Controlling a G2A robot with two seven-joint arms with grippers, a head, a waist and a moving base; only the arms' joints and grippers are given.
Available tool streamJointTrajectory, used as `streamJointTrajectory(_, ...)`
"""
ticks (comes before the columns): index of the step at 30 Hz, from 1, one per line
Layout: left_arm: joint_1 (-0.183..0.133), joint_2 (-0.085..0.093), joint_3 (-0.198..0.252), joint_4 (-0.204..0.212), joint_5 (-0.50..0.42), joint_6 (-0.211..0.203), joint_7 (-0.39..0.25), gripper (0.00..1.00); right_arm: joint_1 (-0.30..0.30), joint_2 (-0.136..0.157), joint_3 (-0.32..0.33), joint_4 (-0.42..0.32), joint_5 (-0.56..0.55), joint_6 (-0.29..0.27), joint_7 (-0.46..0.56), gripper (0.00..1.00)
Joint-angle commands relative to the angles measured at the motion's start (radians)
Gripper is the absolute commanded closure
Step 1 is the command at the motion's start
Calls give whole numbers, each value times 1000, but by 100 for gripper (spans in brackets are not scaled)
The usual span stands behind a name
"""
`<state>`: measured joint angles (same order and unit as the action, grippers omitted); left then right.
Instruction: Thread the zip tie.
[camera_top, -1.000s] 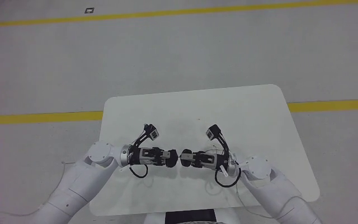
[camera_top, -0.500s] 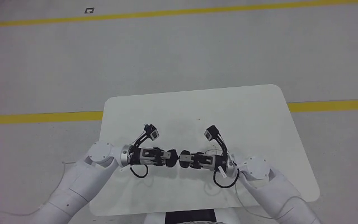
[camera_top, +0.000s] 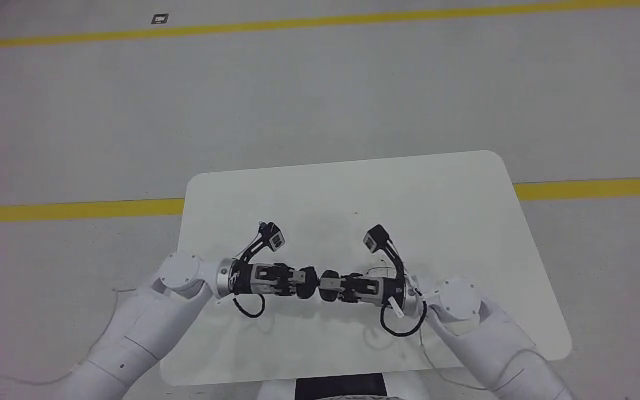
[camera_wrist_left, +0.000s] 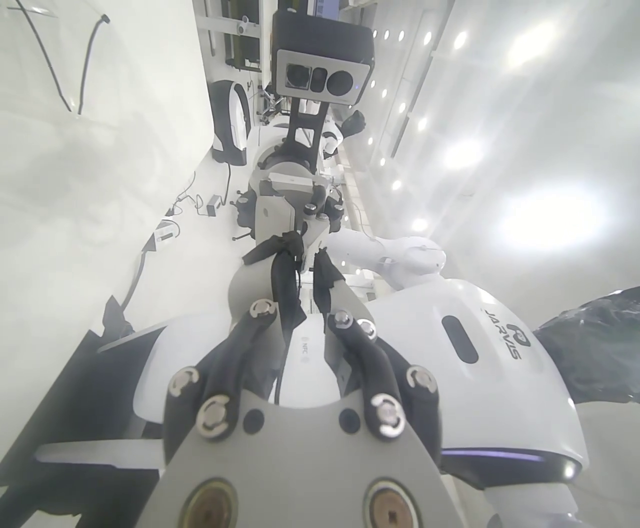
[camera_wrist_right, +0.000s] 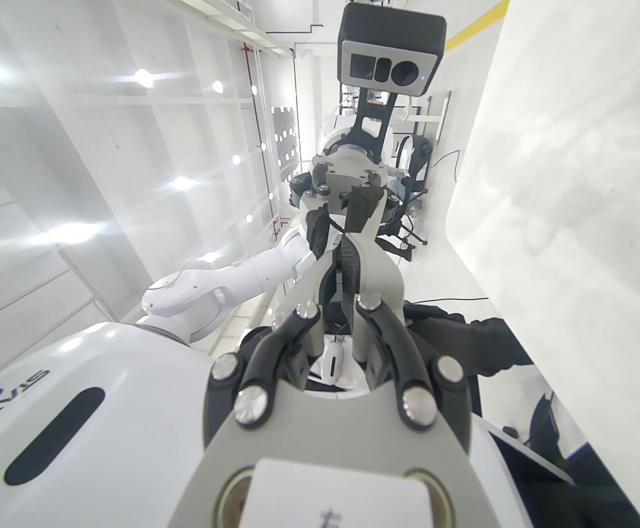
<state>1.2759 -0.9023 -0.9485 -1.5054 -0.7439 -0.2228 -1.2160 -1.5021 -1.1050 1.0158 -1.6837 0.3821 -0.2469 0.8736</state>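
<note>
Tie (camera_wrist_right: 334, 226), black, 1 pc: in air btwn the two gripper tips, above near part of counter (camera_top: 450, 200), not touching it.
Right gripper (camera_wrist_right: 344, 245) clenched on tie; thin strand runs from its tips toward left gripper (camera_top: 306, 279), the two nose to nose. Left gripper: clenched or released, can't tell. Handling (est.): v. light, narrow nylon strip; springy lengthwise, bends easily, prob. slick, not fragile; free end likely to wag if held far back. Hold pts (est.): tail close behind its tip for stiffness, w/ enough left proud to enter slot; head by its sides, slot kept unblocked. Spare ties (camera_wrist_left: 90, 60), 2 pcs, black, lie flat on counter, well apart from grippers. Markings: no brand, label or writing legible on tie or spares.
</note>
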Motion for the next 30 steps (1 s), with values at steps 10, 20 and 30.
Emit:
streamJointTrajectory(10, -4, -3, 7, 2, 3, 6, -2, 100, 5, 0, -6, 4, 2, -1, 0, 100)
streamJointTrajectory(20, -4, -3, 4, 4, 9, -2, -8, 100, 0, 3, 2, 6, 13, 2, -13, 0)
streamJointTrajectory(30, 14, 4, -18, -6, 9, -14, -14, 100, -23, 13, 46, -1, 13, 1, -29, 0)
